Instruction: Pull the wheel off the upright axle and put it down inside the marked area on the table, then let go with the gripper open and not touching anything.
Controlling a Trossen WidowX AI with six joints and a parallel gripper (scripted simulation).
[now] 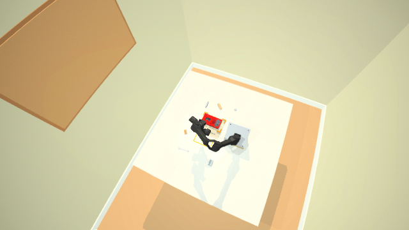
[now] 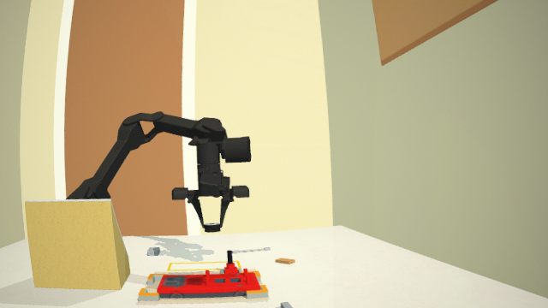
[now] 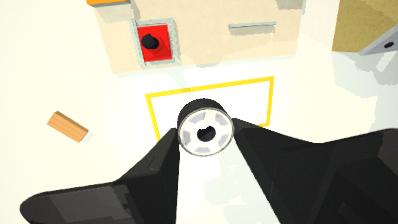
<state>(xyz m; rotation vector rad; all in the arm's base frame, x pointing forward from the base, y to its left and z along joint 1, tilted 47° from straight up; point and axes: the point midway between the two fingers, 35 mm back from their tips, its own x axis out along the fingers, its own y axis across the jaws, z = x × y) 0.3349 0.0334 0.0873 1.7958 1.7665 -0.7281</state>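
Note:
The wheel point(image 2: 211, 228) point(image 3: 205, 118), black-tyred with a pale hub, is level between the two fingertips, high above the table. My gripper point(image 2: 212, 227) point(image 3: 204, 128) is shut on it. The upright black axle point(image 2: 229, 257) point(image 3: 150, 42) stands on its red base, bare and clear of the wheel. The marked area, a yellow outline point(image 1: 193, 139) point(image 2: 205, 263) point(image 3: 210, 85), lies flat on the table beside the fixture. In the wrist view the wheel overlaps the inside of this outline, and the fingers and wheel hide part of its near side.
A red car chassis point(image 1: 211, 121) point(image 2: 193, 284) sits in a beige fixture with orange corners, next to the axle. An orange block point(image 1: 185, 131) point(image 2: 285, 261) point(image 3: 68, 126) lies left of the yellow outline in the wrist view. A grey block point(image 1: 210, 163) point(image 2: 153, 251) lies farther off. A yellow pedestal point(image 2: 73, 244) stands under the arm.

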